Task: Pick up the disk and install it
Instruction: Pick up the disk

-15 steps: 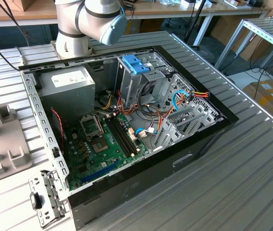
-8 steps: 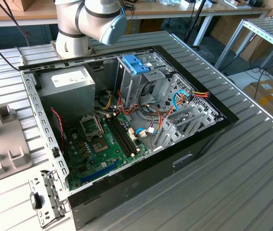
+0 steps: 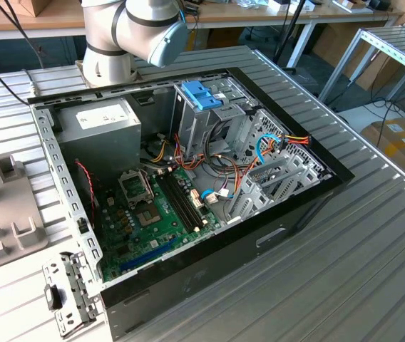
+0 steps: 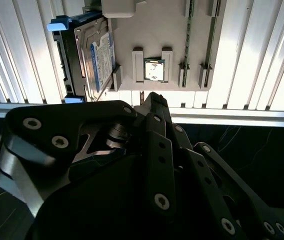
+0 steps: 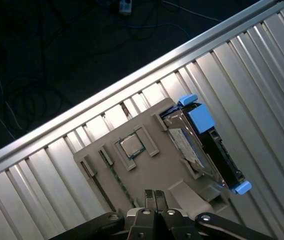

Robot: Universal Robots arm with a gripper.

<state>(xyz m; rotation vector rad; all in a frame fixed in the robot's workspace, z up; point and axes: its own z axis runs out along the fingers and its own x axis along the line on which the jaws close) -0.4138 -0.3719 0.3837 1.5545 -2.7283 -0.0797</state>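
One black linked-finger claw (image 5: 151, 194) is hovering here with its two fingers pressing together on nothing. In both wrist views it is hanging over the edge of a pale grey plastic holder tray (image 5: 149, 172), which is lying on the ribbed aluminium table (image 5: 262, 90). The disk (image 5: 194, 145), a flat grey-metal hard drive with light-blue plastic rails, is leaning on its long edge in a slot at one side of that tray, near a small square silver chip (image 5: 130, 146). It is sitting off to the side of the fingertips, not beneath them, and its long axis is running along the table's ribs. That sideways offset, I reckon, is what any grasp is hinging on. In the exterior view the open black computer case (image 3: 209, 278) is sitting mid-frame, the tray peeking in at the left edge.
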